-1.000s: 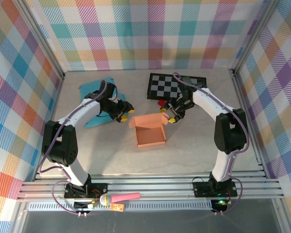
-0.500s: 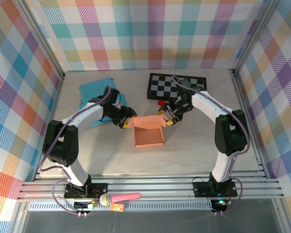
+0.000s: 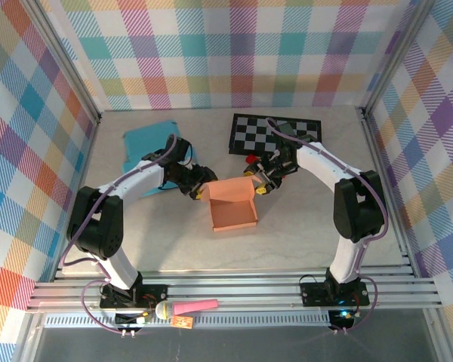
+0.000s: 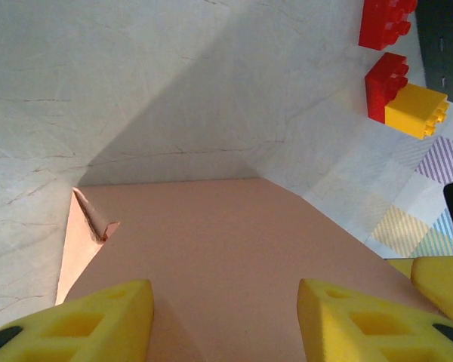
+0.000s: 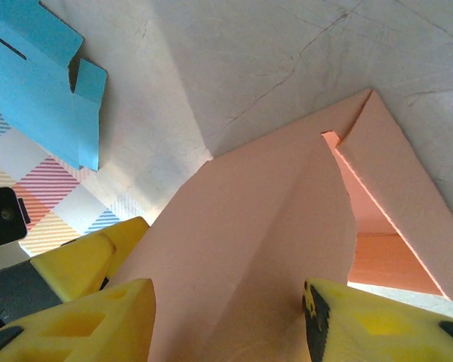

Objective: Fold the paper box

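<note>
Robot lab test cell: plaid walls (image 3: 234, 53) left, right, far; aluminium rails (image 3: 234, 290) near; marble-look table (image 3: 302, 234).

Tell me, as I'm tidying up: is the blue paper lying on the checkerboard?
No, the blue paper lies well left of the checkerboard, apart from it.

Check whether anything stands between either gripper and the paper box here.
Nothing visible does. The left gripper and the right gripper are both at the paper box's far flap, jaws apart, with the pink panel showing between their fingers. The red blocks lie beyond the right gripper, by the checkerboard, out of the way.
</note>
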Tool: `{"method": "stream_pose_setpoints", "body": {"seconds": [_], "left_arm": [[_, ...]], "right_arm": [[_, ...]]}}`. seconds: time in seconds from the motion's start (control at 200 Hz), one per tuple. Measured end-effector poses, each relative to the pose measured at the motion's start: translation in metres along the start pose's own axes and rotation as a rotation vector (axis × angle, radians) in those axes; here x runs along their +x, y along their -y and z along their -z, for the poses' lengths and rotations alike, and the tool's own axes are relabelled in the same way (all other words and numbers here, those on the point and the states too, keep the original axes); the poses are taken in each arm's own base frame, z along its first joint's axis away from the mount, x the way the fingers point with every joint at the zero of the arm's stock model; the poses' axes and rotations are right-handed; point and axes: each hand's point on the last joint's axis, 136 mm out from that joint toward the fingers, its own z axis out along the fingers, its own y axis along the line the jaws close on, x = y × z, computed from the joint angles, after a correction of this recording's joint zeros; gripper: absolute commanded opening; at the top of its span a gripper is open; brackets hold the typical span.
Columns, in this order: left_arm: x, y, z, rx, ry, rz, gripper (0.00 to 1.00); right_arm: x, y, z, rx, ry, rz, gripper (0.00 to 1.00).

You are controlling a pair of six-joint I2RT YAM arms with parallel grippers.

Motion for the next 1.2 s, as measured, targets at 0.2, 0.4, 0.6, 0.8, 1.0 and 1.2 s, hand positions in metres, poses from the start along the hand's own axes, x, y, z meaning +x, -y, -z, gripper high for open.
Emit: {"method": "stream_pose_setpoints", "body": {"seconds": [0.2, 0.4, 0.6, 0.8, 1.0, 1.2], "left_arm": [[0.004, 0.007, -0.003, 0.013, -0.002, -0.006, 0.51], [0.006, 0.010, -0.005, 0.019, -0.004, -0.008, 0.51], [0.000, 0.000, 0.003, -0.046, 0.023, -0.024, 0.63], [-0.021, -0.024, 0.028, -0.133, 0.077, -0.014, 0.67], [-0.013, -0.037, 0.028, -0.132, 0.041, 0.024, 0.67], [-0.004, -0.041, 0.026, -0.125, 0.011, 0.038, 0.67]], "right_arm": [[0.002, -0.003, -0.001, -0.009, -0.007, 0.007, 0.52], [0.006, -0.003, -0.004, -0.007, -0.015, 0.013, 0.52], [0.008, 0.008, -0.008, 0.011, -0.028, -0.004, 0.52], [0.009, 0.009, -0.008, 0.011, -0.027, -0.004, 0.52], [0.009, 0.009, -0.008, 0.010, -0.027, -0.004, 0.52], [0.009, 0.008, -0.008, 0.009, -0.027, -0.003, 0.52]]}}
